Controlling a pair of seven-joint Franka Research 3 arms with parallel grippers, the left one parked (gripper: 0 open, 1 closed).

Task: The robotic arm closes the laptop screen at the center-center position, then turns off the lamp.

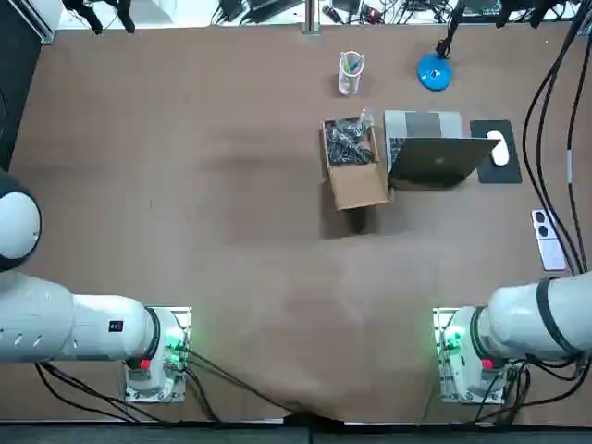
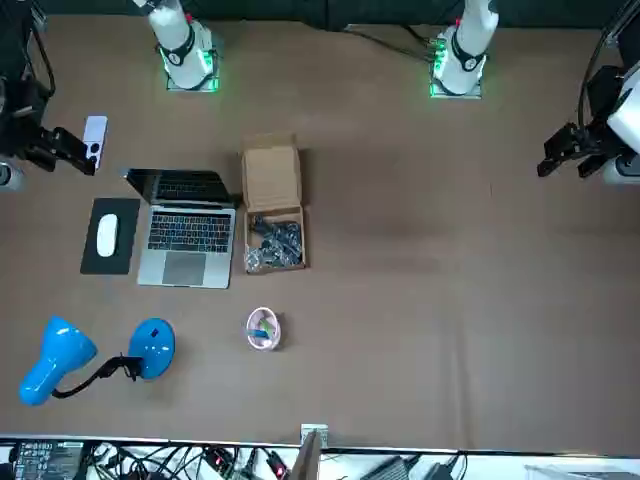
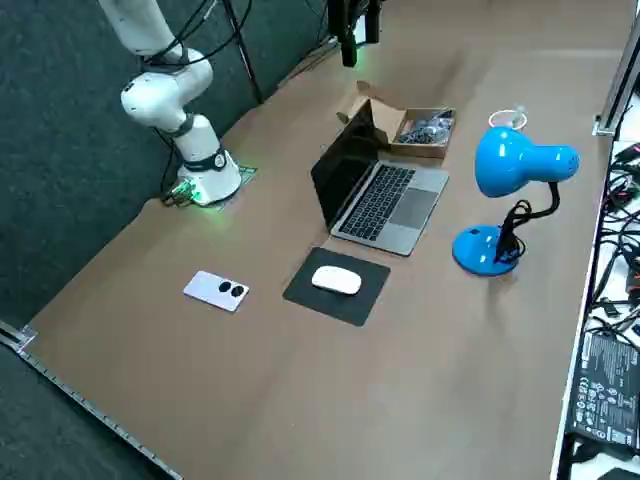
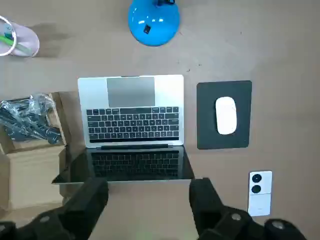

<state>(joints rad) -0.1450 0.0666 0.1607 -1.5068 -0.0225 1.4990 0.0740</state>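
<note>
1. Leftmost of the cluster is an open brown cardboard box (image 1: 363, 185) of bagged dark parts, just beside the laptop's left edge. Risk: an off-line sweep clips its flap.
2. A clear plastic cup (image 1: 351, 72) holding a few small items stands beyond the box. We judge it out of the way.
3. The open silver laptop (image 1: 435, 159) sits right of centre on the brown surface (image 1: 185, 185), in the far half and not dead centre. The lid's back faces the arm bases and the keyboard is on the far side. Main risk: a push low on the lid slides the whole laptop toward the lamp instead of folding it. A hard push slams the lid.
4. The blue desk lamp (image 1: 434, 71) has its round base near the laptop's far edge. We can't tell if it's lit. Risk: reaching for the base switch knocks the neck or head.
5. A white mouse (image 1: 499, 148) lies on a black pad (image 1: 509, 174), just right of the laptop. A drifting claw could nudge it.
6. A white phone (image 1: 548, 242) lies flat, furthest right and nearer the bases.
7. The right arm is raised with the wrist looking down over the lid's top edge. The right claw (image 4: 149, 184) hovers on the bases' side of the laptop, near the phone, fingers apart, holding nothing.
</note>
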